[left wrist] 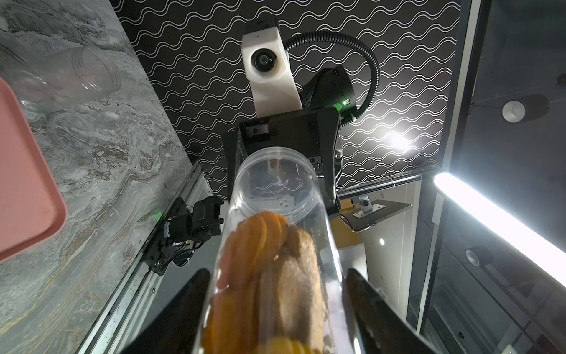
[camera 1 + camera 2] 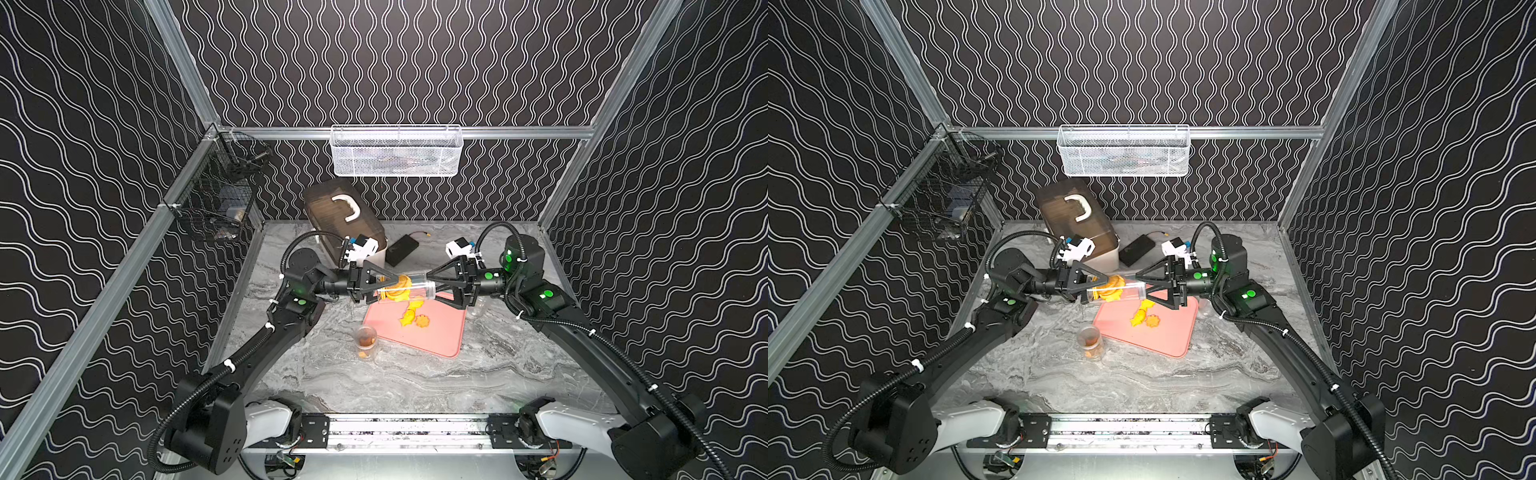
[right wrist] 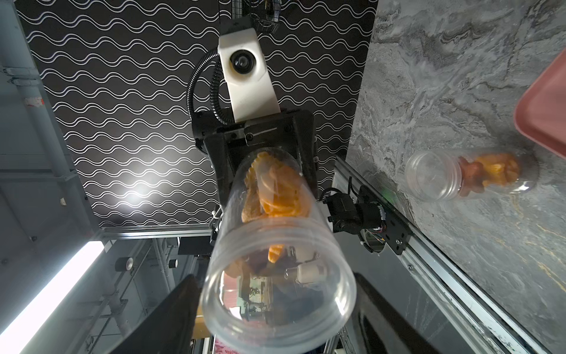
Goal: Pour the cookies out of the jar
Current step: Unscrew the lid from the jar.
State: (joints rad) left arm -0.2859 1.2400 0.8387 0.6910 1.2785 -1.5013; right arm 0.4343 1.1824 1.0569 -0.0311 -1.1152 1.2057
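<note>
Now | left gripper [image 2: 384,287] clamps jar [image 2: 417,289] | right gripper [image 2: 432,286] at mouth, grip unclear | cookies [image 2: 397,286] partly hidden

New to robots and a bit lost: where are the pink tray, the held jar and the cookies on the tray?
pink tray [image 2: 441,330]: a top view, bare floor.
held jar [image 2: 419,287]: a top view, clear wall.
cookies on the tray [image 2: 407,319]: a top view, yellow piece.
</note>
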